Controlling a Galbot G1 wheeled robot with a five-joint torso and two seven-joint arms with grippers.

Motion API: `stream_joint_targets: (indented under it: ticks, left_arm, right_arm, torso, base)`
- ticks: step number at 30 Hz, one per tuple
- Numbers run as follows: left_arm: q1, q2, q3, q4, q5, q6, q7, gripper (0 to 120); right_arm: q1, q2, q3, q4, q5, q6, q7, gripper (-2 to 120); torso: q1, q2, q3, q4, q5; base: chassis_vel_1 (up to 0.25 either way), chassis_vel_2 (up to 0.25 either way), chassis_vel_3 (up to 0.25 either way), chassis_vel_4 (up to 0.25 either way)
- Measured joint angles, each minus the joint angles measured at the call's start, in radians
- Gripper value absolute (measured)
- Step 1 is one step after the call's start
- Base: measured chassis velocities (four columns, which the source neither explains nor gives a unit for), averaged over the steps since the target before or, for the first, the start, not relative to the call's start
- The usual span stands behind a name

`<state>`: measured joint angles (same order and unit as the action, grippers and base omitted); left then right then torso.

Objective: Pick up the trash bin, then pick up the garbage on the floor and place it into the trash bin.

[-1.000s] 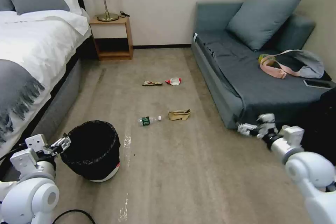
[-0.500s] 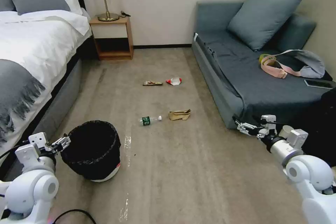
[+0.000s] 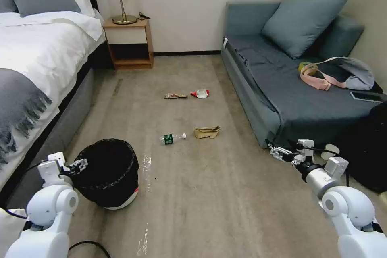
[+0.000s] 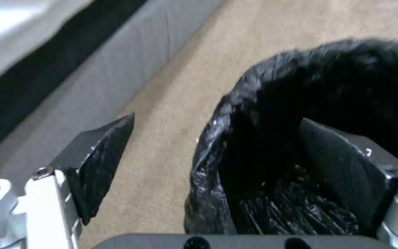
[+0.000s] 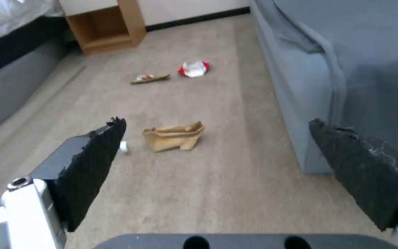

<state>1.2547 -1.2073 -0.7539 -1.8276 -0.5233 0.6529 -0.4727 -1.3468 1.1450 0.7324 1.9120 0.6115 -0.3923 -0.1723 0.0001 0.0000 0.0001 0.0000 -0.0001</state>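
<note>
Now the left gripper point(image 4: 217, 166) straddles the trash bin point(image 3: 107, 171) rim by the bed point(image 3: 36, 68), jaws spread, one inside and one outside. Right gripper point(image 3: 278, 152) hangs wide open near the sofa point(image 3: 282, 100); bottle point(image 3: 172, 138) and paper bag point(image 5: 173, 136) lie mid-floor.

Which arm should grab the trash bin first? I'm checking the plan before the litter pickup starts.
Left, I'd judge. The left hand is open with one finger outside and one inside the trash bin rim, so it only needs to close. The right hand is open too, but hovers by the sofa, facing the garbage.
</note>
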Motion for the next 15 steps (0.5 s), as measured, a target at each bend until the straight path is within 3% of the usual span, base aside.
stream_joint_targets:
  ticks: [4,8,15]
  left_arm:
    - [-0.053,-0.006,0.049,0.117,0.044,-0.018,0.013,97]
    - [-0.097,-0.01,0.094,0.184,0.073,-0.024,0.019,96]
    - [-0.151,-0.02,0.137,0.238,0.085,-0.027,0.017,96]
  right_arm:
    - [-0.013,0.021,0.003,-0.009,-0.015,0.0,0.008,100]
    - [-0.017,0.024,-0.002,-0.017,-0.027,0.0,0.016,100]
    - [-0.032,0.033,-0.003,-0.01,-0.034,0.0,0.021,100]
  torso:
    - [0.0,0.0,0.0,0.0001,0.0001]
    - [0.0,0.0,0.0,-0.0001,0.0]
    - [0.0,0.0,0.0,0.001,0.0018]
  base:
    - [0.0,0.0,0.0,0.0]
    - [0.0,0.0,0.0,0.0]
    - [0.0,0.0,0.0,0.0]
